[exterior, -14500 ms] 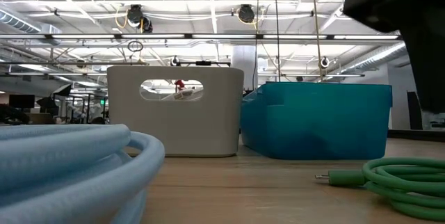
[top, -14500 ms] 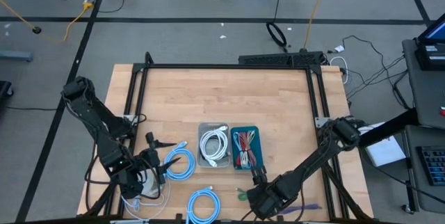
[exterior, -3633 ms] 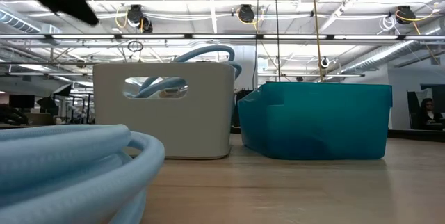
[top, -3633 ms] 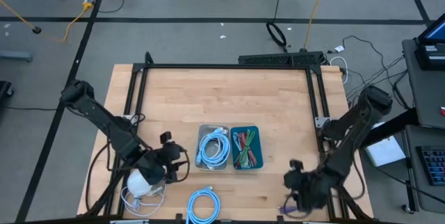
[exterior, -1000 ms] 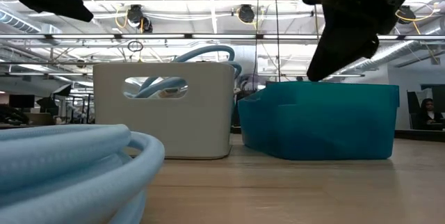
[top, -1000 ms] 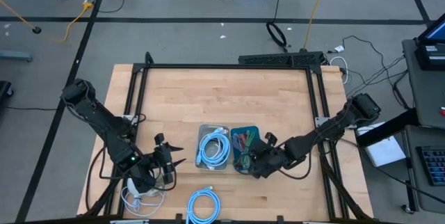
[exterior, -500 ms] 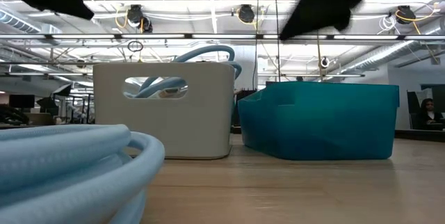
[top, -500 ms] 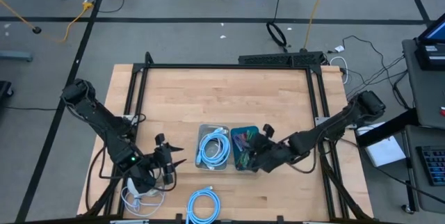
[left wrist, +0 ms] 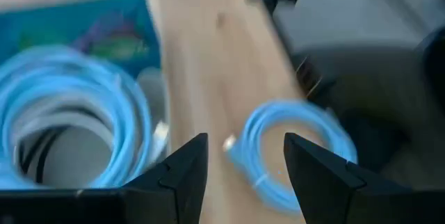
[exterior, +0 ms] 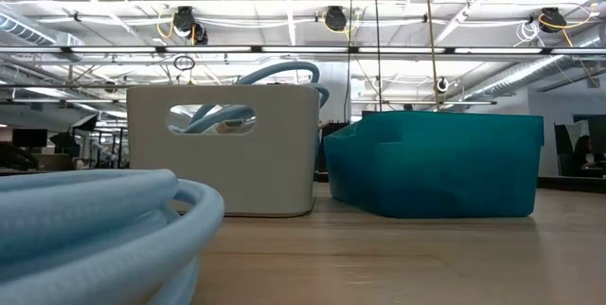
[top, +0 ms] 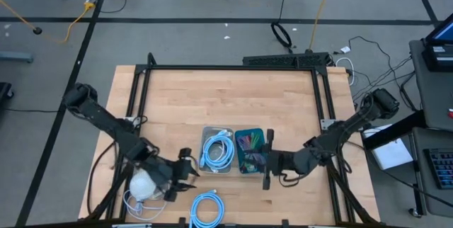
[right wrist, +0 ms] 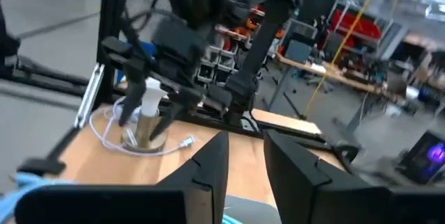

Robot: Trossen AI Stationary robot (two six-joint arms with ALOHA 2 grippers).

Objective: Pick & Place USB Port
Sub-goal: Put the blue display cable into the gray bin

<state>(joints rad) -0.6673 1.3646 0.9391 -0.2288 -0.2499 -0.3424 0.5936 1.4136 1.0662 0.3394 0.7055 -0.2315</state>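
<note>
A coiled light blue USB cable [top: 205, 209] lies flat on the table near the front edge, also in the left wrist view [left wrist: 295, 151] and close up in the low view [exterior: 95, 234]. Another light blue coil [top: 217, 150] sits in the white bin [top: 204, 164]. The teal bin [top: 241, 168] beside it holds coloured cables [top: 249, 145]. My left gripper [top: 187, 175] hovers open left of the white bin and behind the loose coil. My right gripper [top: 267, 161] is open and holds nothing, above the teal bin's right side, pointing toward the table's left.
A white cable [top: 141, 203] lies in loose loops at the front left by the left arm, seen too in the right wrist view [right wrist: 149, 144]. A black frame [top: 233, 69] borders the table's far edge and sides. Bare wood stretches behind the bins.
My left gripper has moved toward the table's right and a little nearer the front edge, closer to the loose blue coil. My right gripper has risen from the teal bin, out of the low view, and moved toward the table's far edge.
</note>
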